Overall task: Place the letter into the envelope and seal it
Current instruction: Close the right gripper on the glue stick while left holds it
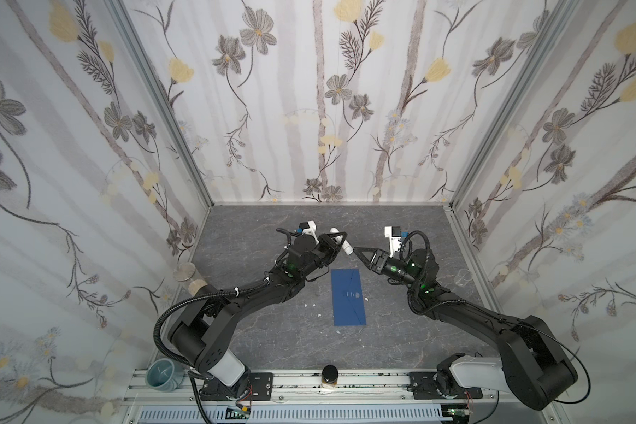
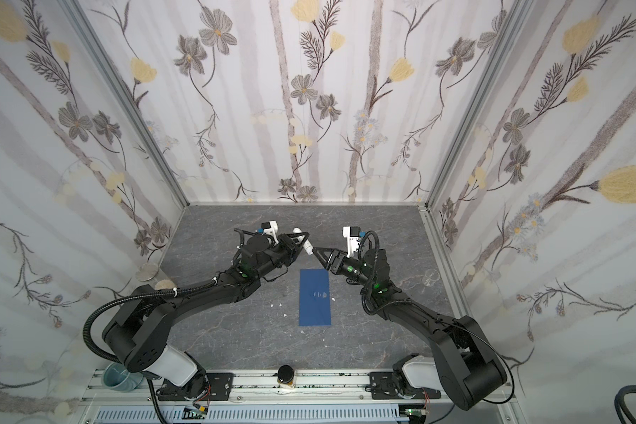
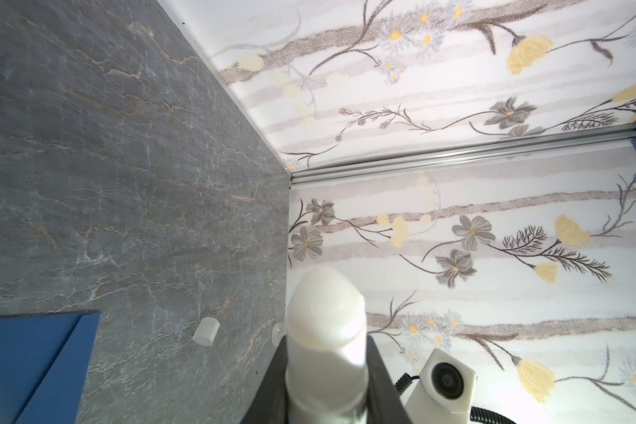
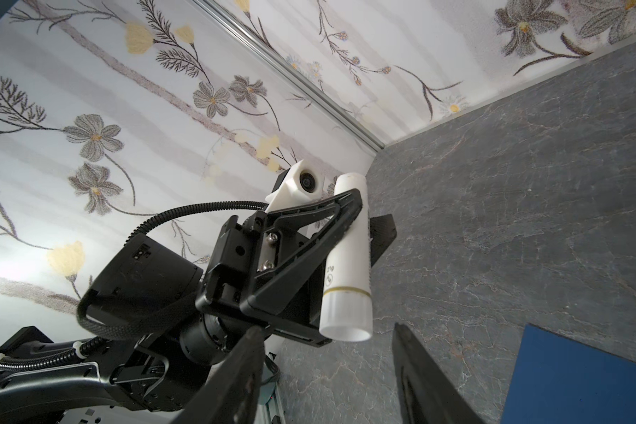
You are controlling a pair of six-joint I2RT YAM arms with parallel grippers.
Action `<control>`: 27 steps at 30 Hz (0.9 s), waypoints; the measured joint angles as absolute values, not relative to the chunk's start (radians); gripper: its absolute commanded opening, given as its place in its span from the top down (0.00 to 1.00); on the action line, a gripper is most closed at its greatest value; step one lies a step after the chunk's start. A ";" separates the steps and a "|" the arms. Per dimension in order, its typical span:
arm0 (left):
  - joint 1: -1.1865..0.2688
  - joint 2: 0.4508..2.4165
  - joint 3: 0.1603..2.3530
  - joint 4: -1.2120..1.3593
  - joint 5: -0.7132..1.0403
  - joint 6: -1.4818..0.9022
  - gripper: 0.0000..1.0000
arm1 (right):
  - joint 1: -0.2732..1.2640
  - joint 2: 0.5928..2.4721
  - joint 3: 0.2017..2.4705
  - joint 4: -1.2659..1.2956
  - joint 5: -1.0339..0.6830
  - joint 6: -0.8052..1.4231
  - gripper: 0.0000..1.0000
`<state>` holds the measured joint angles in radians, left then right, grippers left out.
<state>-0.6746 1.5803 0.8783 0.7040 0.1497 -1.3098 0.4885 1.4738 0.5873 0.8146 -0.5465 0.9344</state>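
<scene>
Your left gripper (image 1: 339, 239): clamped on the white glue stick (image 4: 347, 293), with the tube tilted above the table (image 1: 257, 341).
Your right gripper (image 1: 358, 255): fingers apart, tips just beside the tube's flat end.
The envelope (image 1: 349, 297): flat on the table, at 6 o'clock from both grippers and apart from them.

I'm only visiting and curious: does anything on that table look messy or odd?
Yes. Small white crumbs lie scattered on the table beside the envelope, and the envelope bears a pale smear. They may be stray glue, but are too small to tell.
</scene>
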 measured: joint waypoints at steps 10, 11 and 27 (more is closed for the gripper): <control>-0.685 1.576 0.873 0.715 0.117 -1.319 1.00 | 0.503 1.522 0.599 0.828 -0.536 0.945 0.60; -0.686 1.575 0.873 0.717 0.113 -1.320 1.00 | 0.503 1.526 0.601 0.829 -0.535 0.946 0.62; -0.697 1.584 0.873 0.731 0.098 -1.319 1.00 | 0.511 1.557 0.608 0.868 -0.528 0.976 0.74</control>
